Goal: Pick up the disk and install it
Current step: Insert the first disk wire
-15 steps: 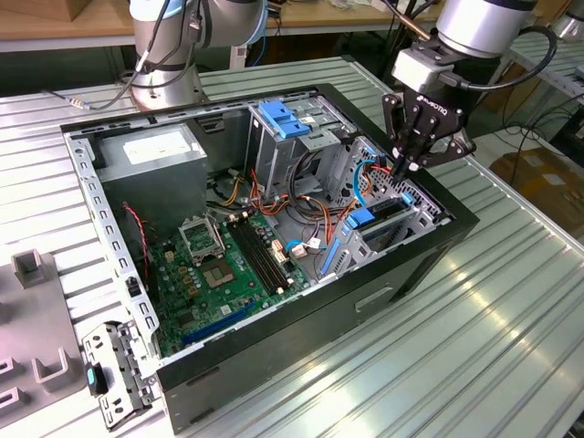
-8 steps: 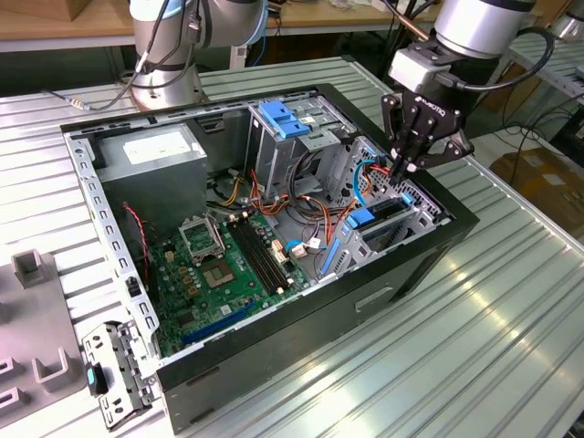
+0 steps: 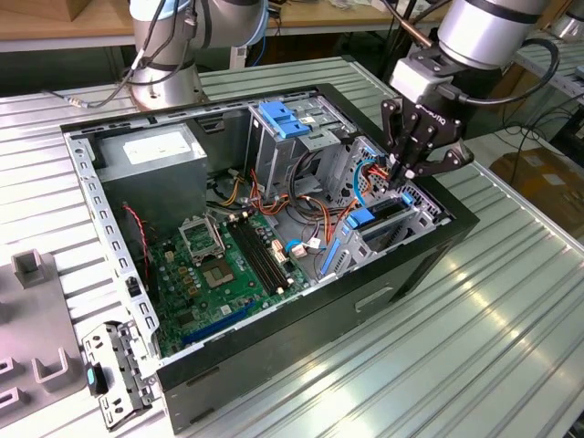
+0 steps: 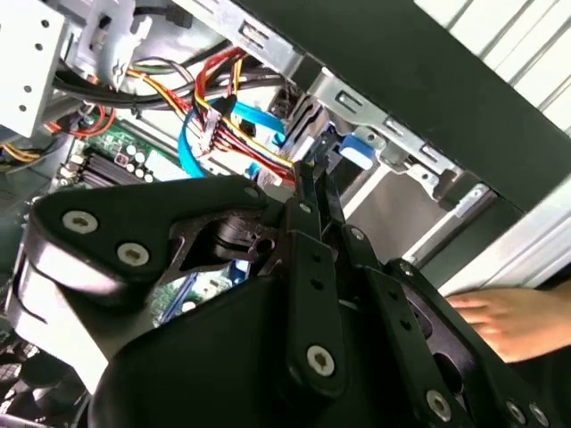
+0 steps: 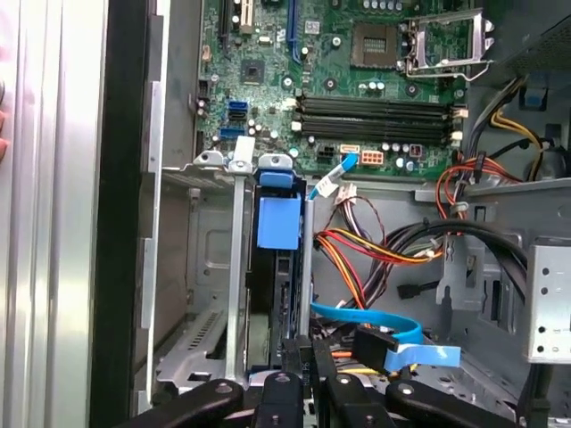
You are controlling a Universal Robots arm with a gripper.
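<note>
Exterior view: claw [image 3: 408, 172] hangs over the case's [image 3: 401, 274] drive bay, fingers drawn close together; disk [image 3: 379, 222] just below it, standing on edge in the bay.

Second wrist view: fingers [image 4: 308, 192] pinched together, grip on anything unclear; a hand [image 4: 516, 321] rests beside the case.

First wrist view: disk [image 5: 277, 267] slotted in the bay ahead of claw [image 5: 308, 349]; motherboard [image 5: 357, 80] beyond.

Counted inside one open computer case [image 3: 415, 265]: one motherboard [image 3: 224, 265], one grey power supply [image 3: 151, 155]. One gripper [image 3: 401, 173], one disk [image 3: 379, 222] at 3 o'clock.
</note>
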